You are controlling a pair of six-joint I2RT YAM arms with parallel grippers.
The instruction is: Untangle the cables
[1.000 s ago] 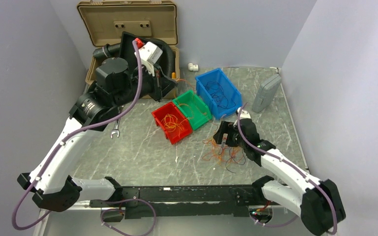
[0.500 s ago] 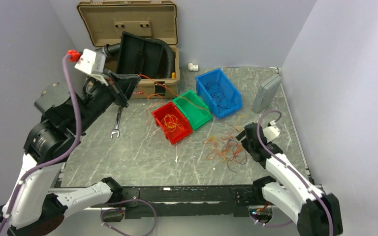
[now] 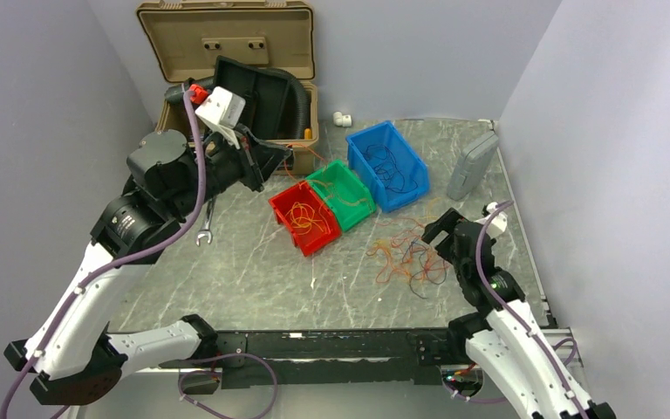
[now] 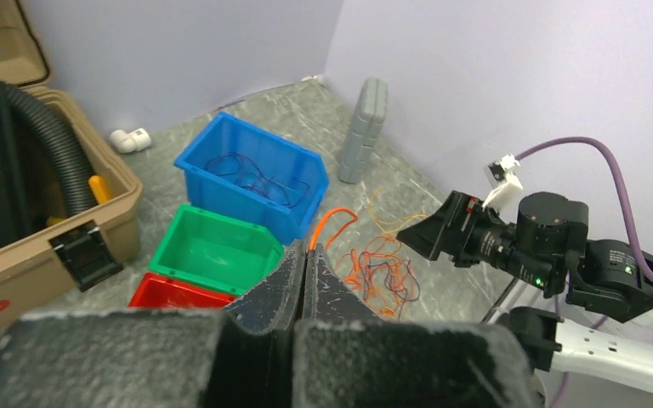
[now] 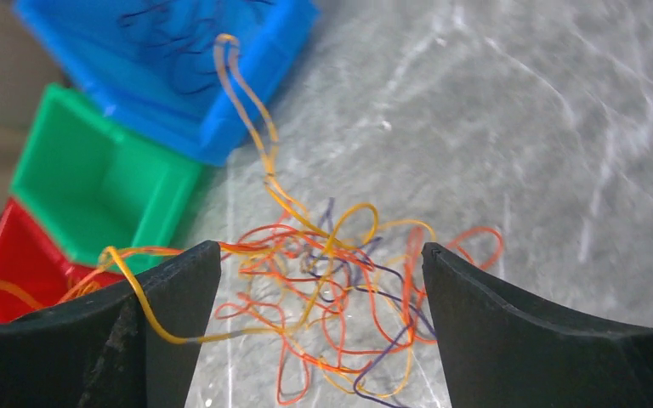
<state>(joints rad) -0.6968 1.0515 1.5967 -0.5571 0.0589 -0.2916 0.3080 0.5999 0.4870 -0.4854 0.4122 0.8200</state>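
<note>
Left jaws: pressed together on my left gripper (image 4: 304, 253), pinching one orange cable (image 4: 333, 219) that arched out from the tips.
Left gripper's place: up above the table (image 3: 253, 271), in front of the open tan case (image 3: 227, 39) and left of the bins.
Right jaws: spread wide on my right gripper (image 5: 319, 255), with a yellow-orange strand lying over one finger and running between them.
Right gripper's place: low over the right part of the table, pointed at the tangle of cables (image 5: 332, 297).
Tangle: it lay loose on the marbled top, just ahead of my right fingers (image 5: 161, 314). It was mostly orange and red strands, with a few purple and dark ones.
Stray strands: a yellow-orange pair ran from the tangle to beside the blue bin (image 4: 238, 200).
Blue bin's load: thin dark wires.
Green bin (image 5: 93, 187): it sat between the blue bin and the red bin (image 3: 290, 231).
Red bin's load: orange wires.
Farther out: a wrench (image 3: 207, 223) lay on the table's left part. A grey case (image 3: 471, 166) lay near the right edge. A black corrugated hose (image 3: 301, 96) curled inside the tan case.
</note>
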